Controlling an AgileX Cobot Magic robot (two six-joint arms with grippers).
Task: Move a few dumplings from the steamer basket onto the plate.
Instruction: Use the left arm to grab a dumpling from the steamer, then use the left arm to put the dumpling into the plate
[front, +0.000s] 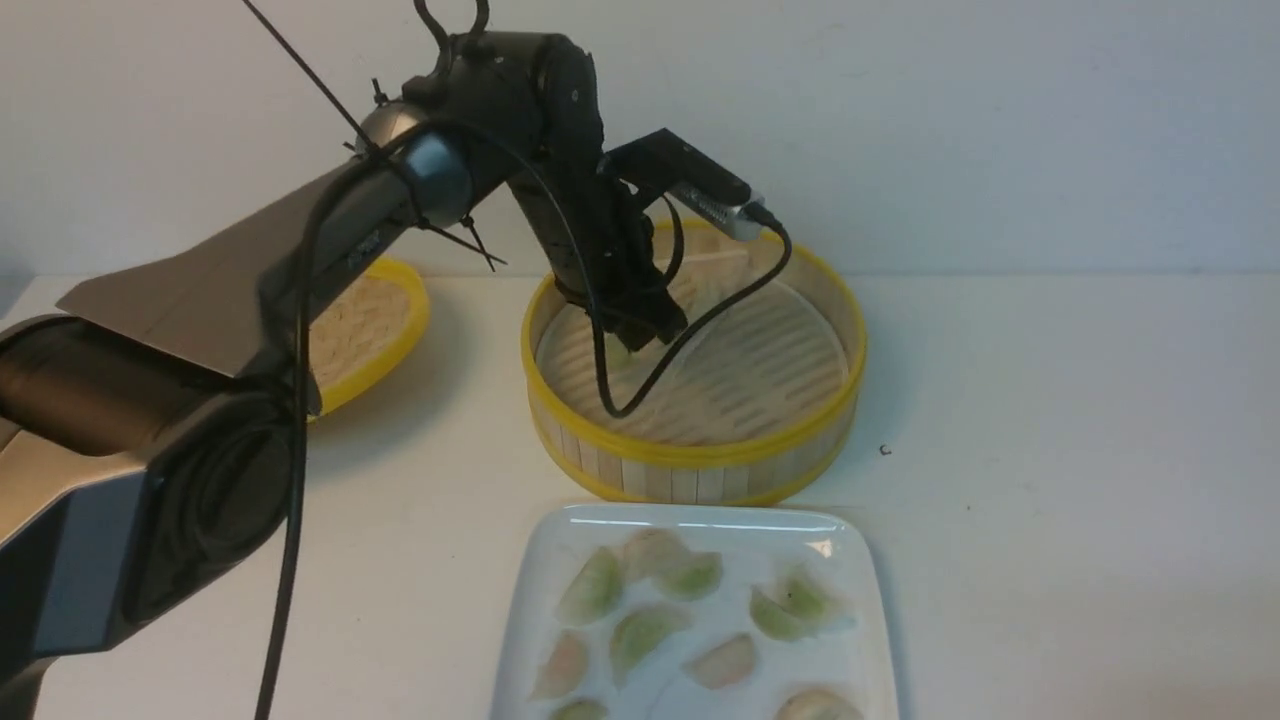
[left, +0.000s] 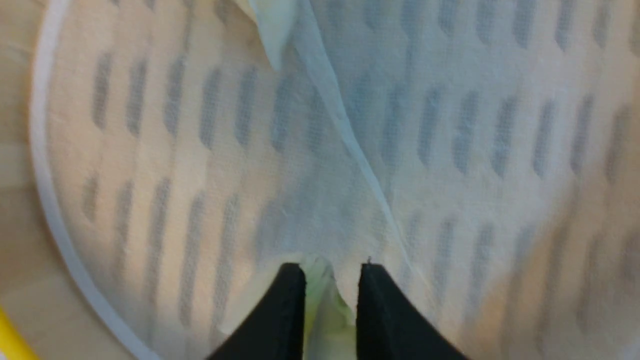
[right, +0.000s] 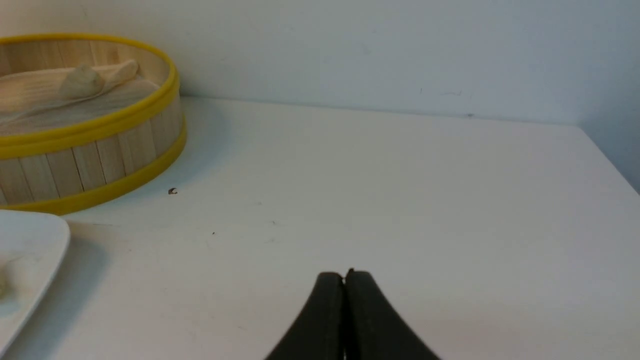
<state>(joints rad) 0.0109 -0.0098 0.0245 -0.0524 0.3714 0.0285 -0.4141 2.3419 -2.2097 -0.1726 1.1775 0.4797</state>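
The steamer basket (front: 700, 455) stands at mid-table, its slotted floor covered by a folded liner (left: 320, 75). My left gripper (front: 640, 345) reaches down inside it, just above the floor. In the left wrist view the gripper (left: 330, 267) has a pale green dumpling (left: 320, 310) pinched between its black fingers. The white square plate (front: 690, 515) lies in front of the basket with several green and pinkish dumplings (front: 640, 635) on it. My right gripper (right: 344, 274) is shut and empty over bare table, to the right of the basket (right: 90, 130) and the plate (right: 30, 240). It is out of the front view.
The flat woven lid (front: 370, 320) lies to the left of the basket, partly behind my left arm. A small dark speck (front: 884, 450) sits on the table to the right of the basket. A wall runs along the back.
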